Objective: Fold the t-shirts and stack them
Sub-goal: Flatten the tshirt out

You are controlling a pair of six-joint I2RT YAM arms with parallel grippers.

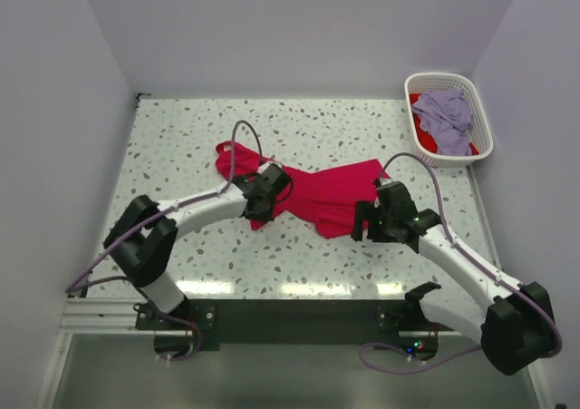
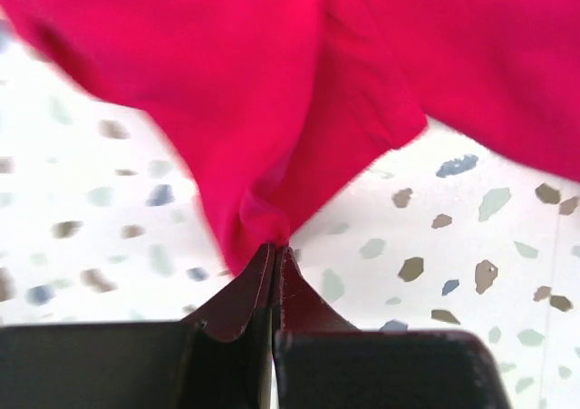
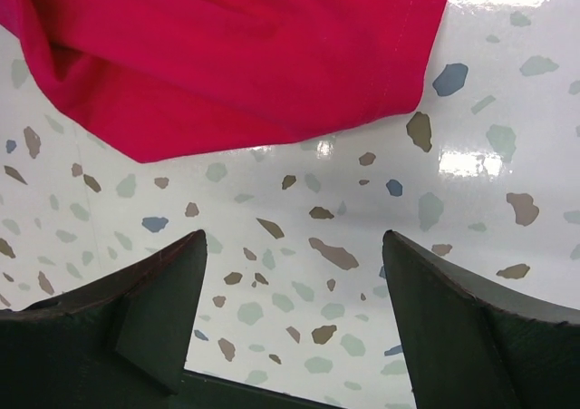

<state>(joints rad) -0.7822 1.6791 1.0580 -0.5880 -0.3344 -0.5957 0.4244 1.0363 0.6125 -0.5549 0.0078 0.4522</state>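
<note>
A crimson t-shirt [image 1: 317,191] lies crumpled and stretched across the middle of the speckled table. My left gripper [image 1: 263,211] is shut on a pinched fold at its left lower edge; in the left wrist view the jaws [image 2: 275,250] meet on the red cloth [image 2: 272,92]. My right gripper [image 1: 362,223] is open and empty just off the shirt's right lower corner; the right wrist view shows its gripper [image 3: 294,246] over bare table, the shirt's hem [image 3: 272,73] a short way ahead. A lavender t-shirt [image 1: 444,111] lies on red cloth [image 1: 444,142] in the basket.
A white slotted basket [image 1: 485,128] stands at the table's far right corner. Grey walls close in the left, back and right. The table's near edge [image 1: 290,291] runs along the arm bases.
</note>
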